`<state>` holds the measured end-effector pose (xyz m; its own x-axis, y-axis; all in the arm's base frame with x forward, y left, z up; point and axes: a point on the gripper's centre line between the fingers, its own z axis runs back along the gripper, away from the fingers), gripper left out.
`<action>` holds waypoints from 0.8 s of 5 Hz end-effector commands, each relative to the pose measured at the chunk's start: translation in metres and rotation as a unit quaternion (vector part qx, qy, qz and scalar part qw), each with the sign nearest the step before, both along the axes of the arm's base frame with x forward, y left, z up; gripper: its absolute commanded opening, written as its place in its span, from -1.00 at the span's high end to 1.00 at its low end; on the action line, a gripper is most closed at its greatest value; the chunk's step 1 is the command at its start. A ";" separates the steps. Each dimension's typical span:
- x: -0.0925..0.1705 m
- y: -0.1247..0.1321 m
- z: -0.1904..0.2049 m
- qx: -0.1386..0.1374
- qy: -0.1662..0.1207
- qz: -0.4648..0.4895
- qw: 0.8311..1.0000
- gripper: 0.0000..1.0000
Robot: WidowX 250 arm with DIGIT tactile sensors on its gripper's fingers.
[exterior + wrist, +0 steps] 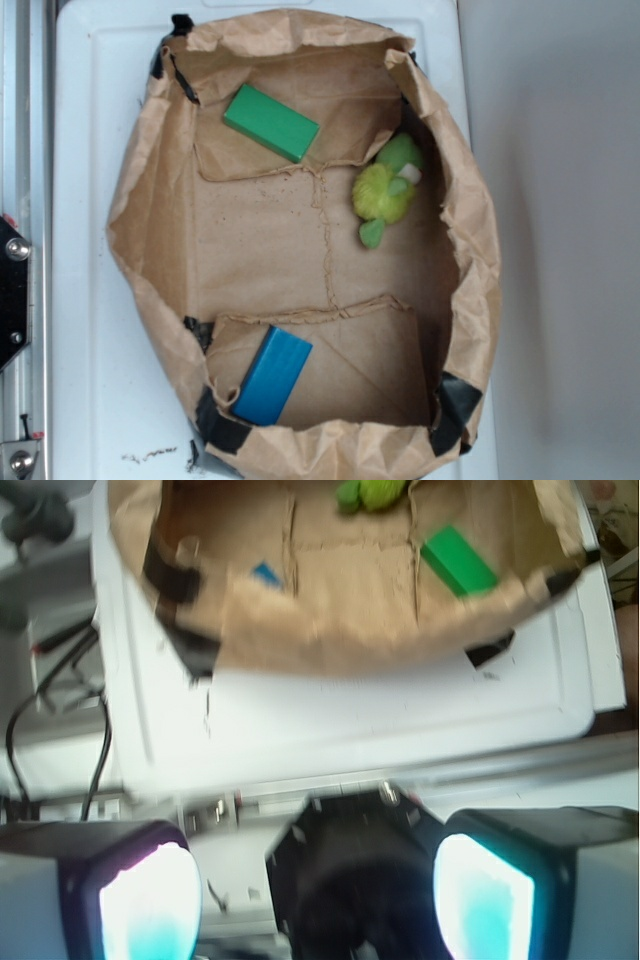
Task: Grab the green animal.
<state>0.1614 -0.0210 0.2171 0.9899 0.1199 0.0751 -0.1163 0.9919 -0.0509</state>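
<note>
While the pincer (315, 880) hangs wide and empty, well apart from the paper bag (150, 200), the green animal (385, 190) lies at the bag's upper right, touching its wall, so a descent there could snag crumpled paper instead.

Top-down on a flattened brown paper bag (260, 250) with rolled-up sides and black tape at the corners, sitting on a white surface (85, 200). Green animal (387, 190) lies at 2 o'clock on the bag floor, tight against the right wall, one green limb sticking down toward 6, small white tag on its upper right. Green block (270, 122) at 11 o'clock, blue block (272, 375) at 6 o'clock, all three well apart.
</note>
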 end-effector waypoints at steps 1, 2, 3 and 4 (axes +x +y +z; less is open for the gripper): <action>0.088 0.011 -0.013 -0.001 0.001 0.043 0.999 -1.00; 0.121 0.027 -0.026 0.002 -0.022 0.056 0.998 -1.00; 0.137 0.036 -0.041 0.005 -0.031 0.051 0.998 -1.00; 0.145 0.052 -0.064 0.006 -0.040 0.025 0.999 -1.00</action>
<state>0.3031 0.0207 0.1403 0.9826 0.1489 0.1108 -0.1429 0.9879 -0.0599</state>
